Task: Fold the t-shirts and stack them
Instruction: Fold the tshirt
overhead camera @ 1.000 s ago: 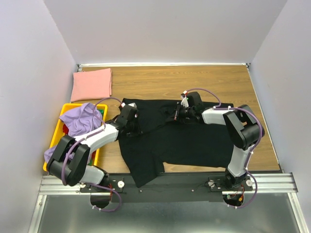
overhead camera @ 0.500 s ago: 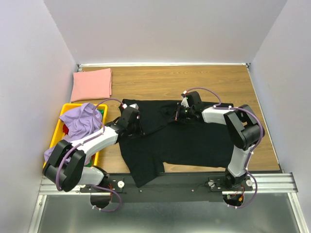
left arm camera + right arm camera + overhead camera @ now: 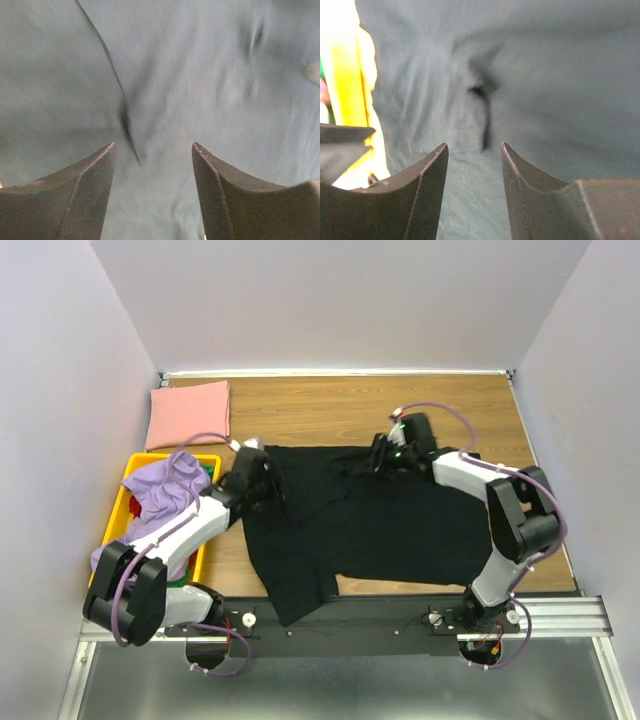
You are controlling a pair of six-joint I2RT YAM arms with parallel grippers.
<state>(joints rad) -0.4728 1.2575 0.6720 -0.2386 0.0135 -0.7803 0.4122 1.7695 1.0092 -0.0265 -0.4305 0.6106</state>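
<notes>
Lying under left gripper (image 3: 152, 146): black t-shirt (image 3: 210, 70).

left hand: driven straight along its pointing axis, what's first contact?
The black t-shirt. Its cloth fills the left wrist view straight ahead of the open left hand, with nothing in between. Remaining gap is unclear from these views.

Table (image 3: 330, 410): brown wood-grain top, grain running left-right. Pale strip (image 3: 340, 372) along far edge, where top meets far wall (image 3: 340, 300). Far wall plain, off-white (faint lilac tint). Left wall (image 3: 60, 390) and right wall (image 3: 590, 350) same plain finish, closing table in on three sides. Near edge: silver slotted metal rail (image 3: 570, 614) across full width. Nearer than rail, grey sheet-metal surface (image 3: 350, 685). Light soft, even.
</notes>
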